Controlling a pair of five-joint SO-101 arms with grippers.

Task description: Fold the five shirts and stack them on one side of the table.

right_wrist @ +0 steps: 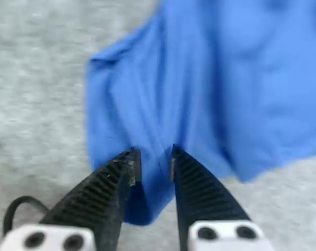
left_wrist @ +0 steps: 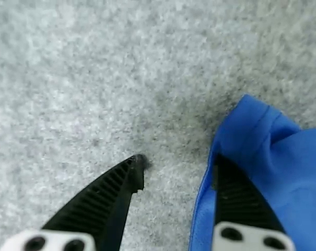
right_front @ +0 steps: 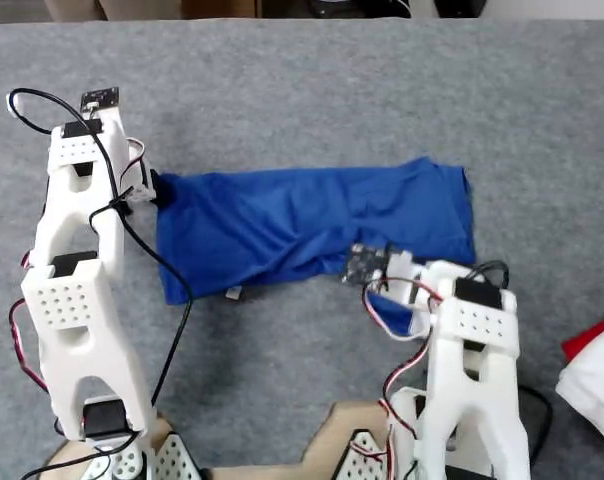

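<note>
Working an early fold, I reckon: blue shirt (right_front: 312, 225) lies mid table (right_front: 282, 90) as a long strip, not squared yet. Right gripper (right_wrist: 151, 157) is closing on its near edge, left gripper (left_wrist: 179, 164) gaping at its end. Red & white garments (right_front: 597, 375) wait at the edge, so most of the job's left imo.

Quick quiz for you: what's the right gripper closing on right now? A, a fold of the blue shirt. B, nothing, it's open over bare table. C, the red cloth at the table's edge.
A: the right wrist view shows the right gripper closing on a fold at the edge of the blue shirt.
</note>
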